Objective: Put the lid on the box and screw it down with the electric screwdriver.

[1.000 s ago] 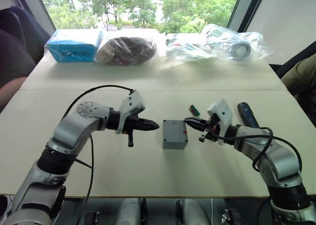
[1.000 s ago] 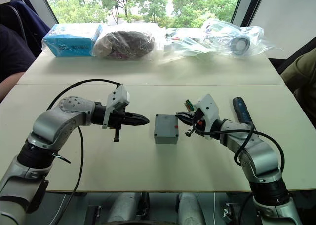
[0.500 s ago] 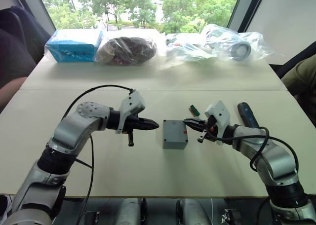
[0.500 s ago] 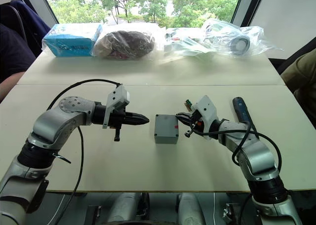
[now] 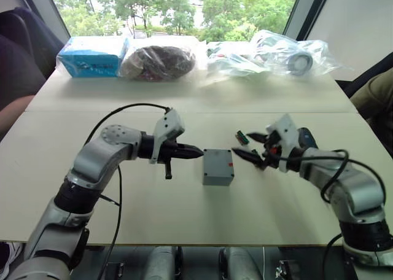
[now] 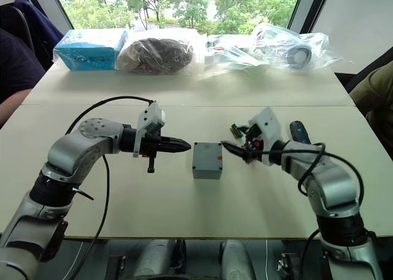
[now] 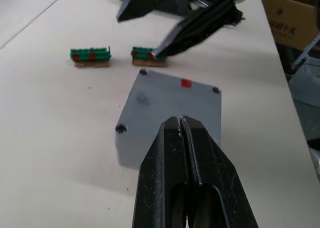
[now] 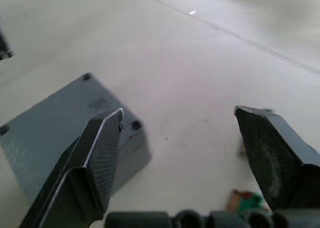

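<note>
Grey plastic at centre stage: the box (image 5: pixel 218 166) sits mid-surface with the lid (image 7: pixel 172 95) already lying flat on top, dark screw holes showing at its corners and a red mark on the side facing the right arm. It lies squarely between the two arms. The left end effector (image 5: pixel 195 151) hovers just beside the box's left face, fingers pressed together and empty, pointing straight at it. The right end effector (image 5: pixel 250 148) is spread wide, holding nothing, one finger reaching close to the box's right side, the other up near the green connectors (image 7: pixel 119 57).

Further back toward the right edge of the surface lies the electric screwdriver (image 6: pixel 299 132), dark blue, its long axis running roughly from near edge to far edge, partly hidden behind the right wrist. That makes the right arm clearly the nearer one; the tool sits behind that end effector, away from the box, so I'd judge it must pull back and turn outward to grasp it.
</note>
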Robot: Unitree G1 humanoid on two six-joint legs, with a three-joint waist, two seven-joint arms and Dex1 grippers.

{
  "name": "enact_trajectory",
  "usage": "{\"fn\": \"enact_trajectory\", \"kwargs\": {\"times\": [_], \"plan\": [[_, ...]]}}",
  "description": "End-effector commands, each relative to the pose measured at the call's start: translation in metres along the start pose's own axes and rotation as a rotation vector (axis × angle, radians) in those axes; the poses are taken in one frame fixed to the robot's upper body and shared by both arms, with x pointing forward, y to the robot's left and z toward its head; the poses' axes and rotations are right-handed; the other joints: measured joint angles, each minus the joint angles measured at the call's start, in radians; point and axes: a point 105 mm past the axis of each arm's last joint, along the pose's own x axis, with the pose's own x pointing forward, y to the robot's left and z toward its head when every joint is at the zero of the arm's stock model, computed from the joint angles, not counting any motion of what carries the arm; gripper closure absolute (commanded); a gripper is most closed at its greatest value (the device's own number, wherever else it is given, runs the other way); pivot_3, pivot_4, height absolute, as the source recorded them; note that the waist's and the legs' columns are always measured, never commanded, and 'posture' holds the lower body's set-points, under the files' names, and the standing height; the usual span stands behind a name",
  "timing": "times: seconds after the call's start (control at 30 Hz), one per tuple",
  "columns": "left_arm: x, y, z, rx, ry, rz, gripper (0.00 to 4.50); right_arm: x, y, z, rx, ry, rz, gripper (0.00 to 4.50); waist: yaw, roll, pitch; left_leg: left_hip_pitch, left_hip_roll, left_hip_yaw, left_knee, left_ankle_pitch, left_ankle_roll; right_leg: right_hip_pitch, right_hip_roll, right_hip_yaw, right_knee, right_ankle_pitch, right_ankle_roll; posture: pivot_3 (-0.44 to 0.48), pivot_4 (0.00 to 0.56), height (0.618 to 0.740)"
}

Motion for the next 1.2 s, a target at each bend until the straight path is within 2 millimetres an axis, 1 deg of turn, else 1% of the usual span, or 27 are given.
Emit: {"fn": "enact_trajectory", "kwargs": {"times": [0.03, 0.07, 0.13, 0.17, 0.27, 0.33, 0.4, 0.5, 0.67, 0.73, 0.8, 1.03, 1.1, 1.2], "plan": [[0.004, -0.002, 0.024, 0.090, -0.056, -0.025, 4.50, -0.024, -0.041, 0.026, 0.015, 0.089, -0.173, 0.55, -0.002, 0.000, 0.000, 0.000, 0.000, 0.000, 0.000, 0.000, 0.000, 0.000, 0.000, 0.000, 0.000, 0.000, 0.000, 0.000, 0.150, 0.740], [0.006, -0.004, 0.027, 0.099, -0.065, -0.035, 4.50, -0.028, -0.048, 0.031, 0.064, 0.106, -0.187, 0.26, -0.002, 0.000, 0.000, 0.000, 0.000, 0.000, 0.000, 0.000, 0.000, 0.000, 0.000, 0.000, 0.000, 0.000, 0.000, 0.000, 0.150, 0.740], [0.009, -0.007, 0.030, 0.113, -0.075, -0.051, 4.50, -0.035, -0.057, 0.035, 0.132, 0.155, -0.216, 0.03, -0.003, 0.000, 0.000, 0.000, 0.000, 0.000, 0.000, 0.000, 0.000, 0.000, 0.000, 0.000, 0.000, 0.000, 0.000, 0.000, 0.150, 0.740], [0.011, -0.012, 0.031, 0.128, -0.076, -0.067, 4.50, -0.043, -0.066, 0.032, 0.180, 0.219, -0.244, 0.03, -0.003, 0.000, 0.000, 0.000, 0.000, 0.000, 0.000, 0.000, 0.000, -0.001, 0.000, 0.000, 0.000, 0.000, 0.000, 0.000, 0.150, 0.740], [0.016, -0.027, 0.030, 0.161, -0.073, -0.114, 4.50, -0.064, -0.082, 0.021, 0.315, 0.370, -0.284, 0.03, 0.000, 0.000, 0.000, 0.000, 0.001, 0.001, -0.002, 0.000, 0.001, -0.001, 0.000, 0.001, -0.001, 0.000, 0.000, 0.000, 0.150, 0.740], [0.018, -0.034, 0.027, 0.181, -0.059, -0.134, 4.50, -0.073, -0.085, 0.007, 0.317, 0.484, -0.279, 0.03, 0.000, 0.000, 0.000, 0.000, 0.000, 0.001, -0.002, -0.001, 0.002, -0.001, -0.001, 0.001, -0.002, 0.000, 0.000, 0.000, 0.150, 0.740], [0.020, -0.039, 0.028, 0.189, -0.063, -0.146, 4.50, -0.076, -0.084, 0.001, 0.326, 0.527, -0.233, 0.03, -0.003, 0.000, 0.000, 0.000, 0.000, 0.002, -0.002, -0.002, 0.004, 0.000, -0.001, 0.001, -0.003, 0.000, 0.000, 0.000, 0.150, 0.740], [0.024, -0.046, 0.029, 0.202, -0.069, -0.150, 4.50, -0.079, -0.094, -0.013, 0.288, 0.603, -0.208, 0.03, -0.007, 0.000, 0.000, 0.000, 0.000, 0.002, -0.001, -0.003, 0.004, -0.001, -0.001, 0.002, -0.002, 0.000, 0.000, 0.000, 0.150, 0.740], [0.024, -0.047, 0.025, 0.184, -0.073, -0.125, 4.50, -0.080, -0.103, -0.030, 0.305, 0.680, -0.157, 0.03, -0.009, 0.001, 0.000, 0.000, 0.000, 0.002, -0.001, -0.003, 0.004, -0.001, 0.000, 0.002, -0.002, 0.000, 0.000, 0.000, 0.150, 0.740], [0.024, -0.046, 0.025, 0.171, -0.082, -0.105, 4.50, -0.083, -0.111, -0.044, 0.278, 0.726, -0.165, 0.03, -0.009, 0.001, 0.000, 0.000, 0.000, 0.002, -0.001, -0.003, 0.004, -0.001, 0.000, 0.002, -0.002, 0.000, 0.000, 0.000, 0.150, 0.740], [0.023, -0.045, 0.026, 0.160, -0.098, -0.091, 4.50, -0.084, -0.116, -0.051, 0.276, 0.750, -0.163, 0.03, -0.004, 0.001, 0.000, 0.000, 0.000, 0.002, -0.001, -0.002, 0.004, -0.001, 0.000, 0.002, -0.002, 0.000, 0.000, 0.000, 0.150, 0.740], [0.024, -0.046, 0.025, 0.138, -0.101, -0.069, 4.50, -0.087, -0.127, -0.066, 0.284, 0.790, -0.177, 0.03, -0.003, 0.001, 0.000, 0.000, 0.000, 0.002, -0.001, 0.000, 0.001, -0.001, 0.000, 0.002, -0.002, 0.000, 0.000, 0.000, 0.150, 0.740], [0.023, -0.046, 0.025, 0.135, -0.101, -0.066, 4.50, -0.087, -0.131, -0.065, 0.280, 0.779, -0.195, 0.03, -0.003, 0.001, 0.000, 0.000, 0.000, 0.002, -0.001, 0.000, 0.000, -0.001, 0.000, 0.002, -0.002, 0.000, 0.000, 0.000, 0.150, 0.740], [0.023, -0.045, 0.024, 0.129, -0.101, -0.062, 4.50, -0.084, -0.131, -0.060, 0.309, 0.740, -0.198, 0.03, -0.002, 0.001, 0.000, 0.000, 0.000, 0.002, -0.001, 0.000, 0.000, -0.001, 0.000, 0.002, -0.002, 0.000, 0.000, 0.000, 0.150, 0.740]]}}
